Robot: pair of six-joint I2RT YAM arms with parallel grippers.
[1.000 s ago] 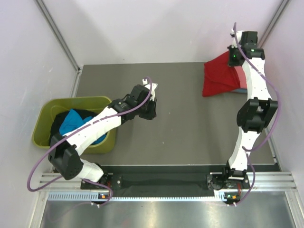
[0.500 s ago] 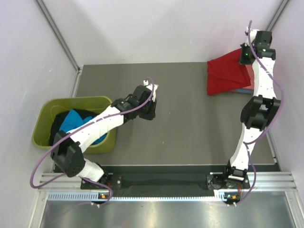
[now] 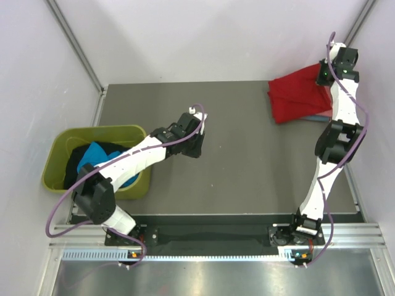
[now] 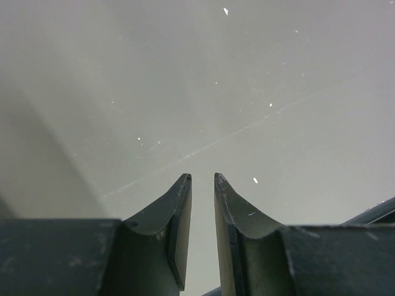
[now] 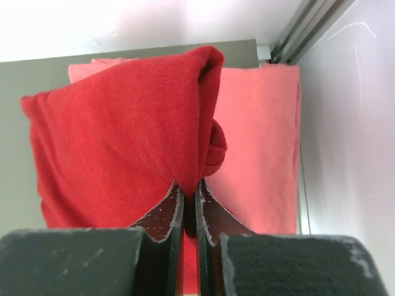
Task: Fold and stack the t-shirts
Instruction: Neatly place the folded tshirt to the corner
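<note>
T-shirt, red, pinched by right gripper

Top external: high, looking steeply down over the whole table. Left wrist: close, facing the table surface. Right wrist: close on the red t-shirt, also upper right overhead.

bench: dark grey, flat | far right corner: folded salmon-pink t-shirt lay flat (red t-shirt draped partly over it)
</note>
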